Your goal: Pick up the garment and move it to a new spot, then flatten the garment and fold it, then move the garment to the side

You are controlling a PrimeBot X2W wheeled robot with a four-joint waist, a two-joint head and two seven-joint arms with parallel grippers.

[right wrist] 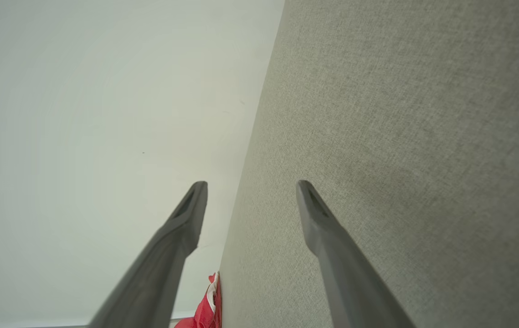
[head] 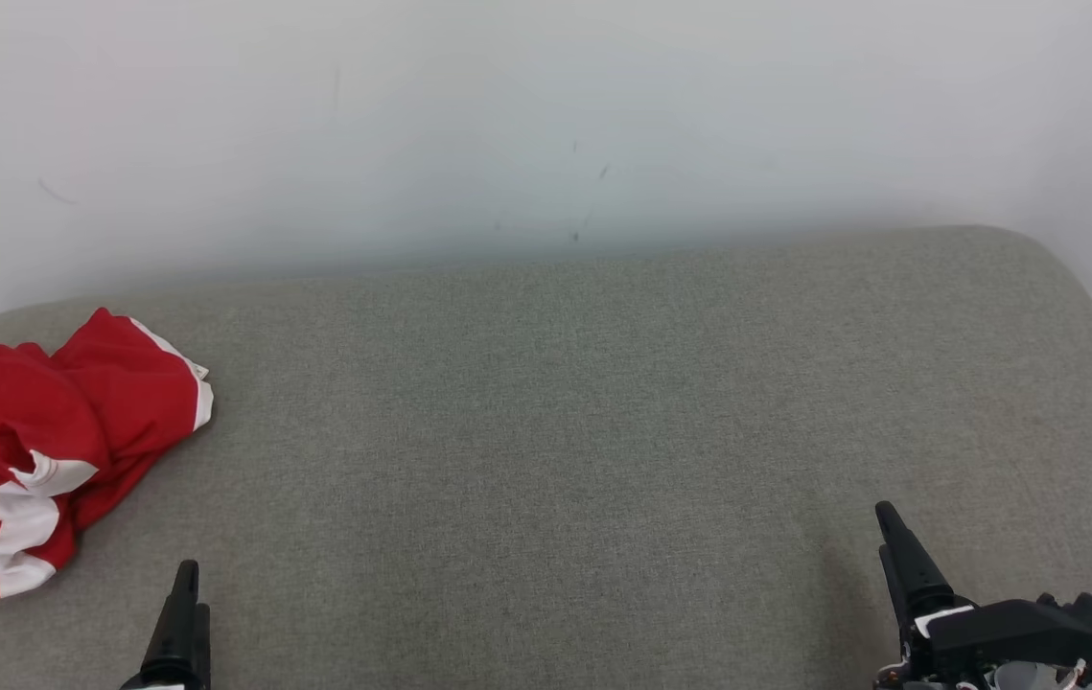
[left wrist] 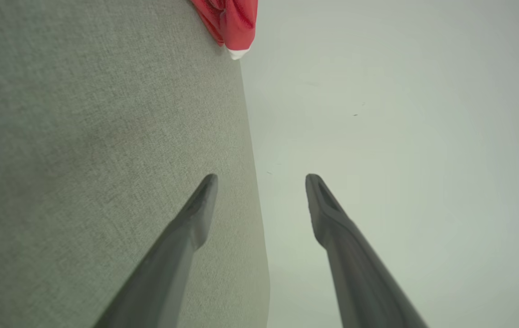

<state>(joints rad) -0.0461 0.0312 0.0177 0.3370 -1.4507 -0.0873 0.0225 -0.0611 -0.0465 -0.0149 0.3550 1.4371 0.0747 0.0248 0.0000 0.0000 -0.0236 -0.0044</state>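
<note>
Ideally, the crumpled garment (head: 47, 450) is pinched at a raised fold by the left gripper (left wrist: 261, 182), spread empty like the right gripper (right wrist: 251, 189).

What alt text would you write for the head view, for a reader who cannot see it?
A crumpled red-and-white garment lies at the left edge of a grey cushion, before a white wall. The left tool and right tool rise from the bottom, clear of it.
</note>
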